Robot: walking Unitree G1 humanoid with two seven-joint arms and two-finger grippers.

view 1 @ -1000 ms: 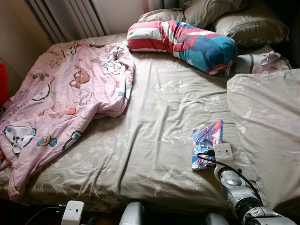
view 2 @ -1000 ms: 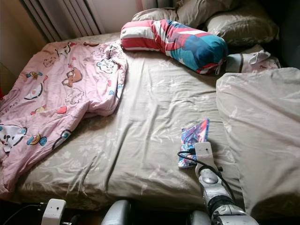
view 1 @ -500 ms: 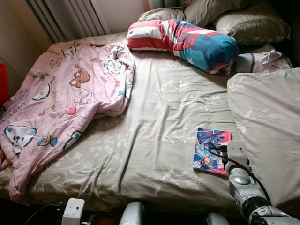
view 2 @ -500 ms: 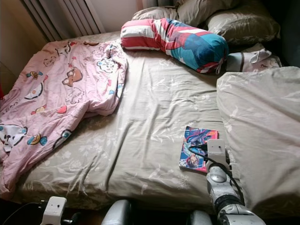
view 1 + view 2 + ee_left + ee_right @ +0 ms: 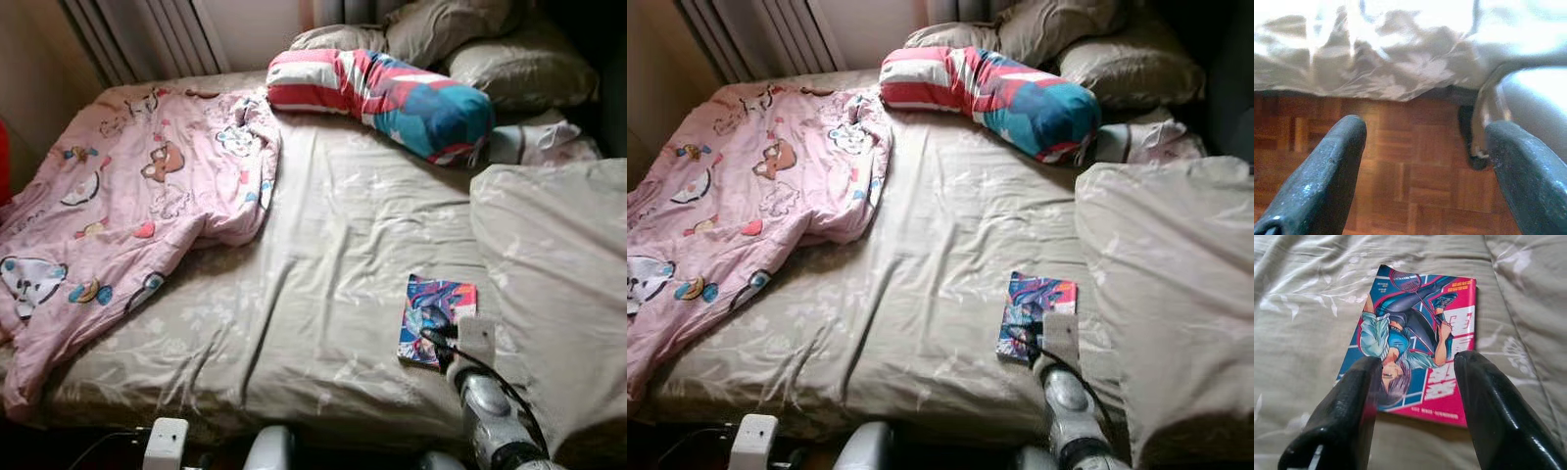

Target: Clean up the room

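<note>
A comic book (image 5: pixel 437 305) with a pink and blue cover lies flat on the grey bedsheet (image 5: pixel 333 255), near the bed's front right. In the right wrist view the book (image 5: pixel 1420 333) shows cover up, just beyond my right gripper (image 5: pixel 1419 361). That gripper is open, with its fingertips (image 5: pixel 1364 369) over the book's near edge and nothing held. My right arm (image 5: pixel 485 401) reaches up from the bottom right. My left gripper (image 5: pixel 1425 129) hangs open over the parquet floor (image 5: pixel 1400 186) beside the bed's hanging sheet.
A pink cartoon blanket (image 5: pixel 127 215) lies crumpled over the bed's left half. A striped red, white and teal bolster (image 5: pixel 392 93) and grey pillows (image 5: pixel 470 39) sit at the head. A folded grey duvet (image 5: pixel 558 264) covers the right side.
A second ago the book stood tilted on edge at my right gripper. It has dropped flat onto the sheet, and the gripper has drawn back a little toward me.
</note>
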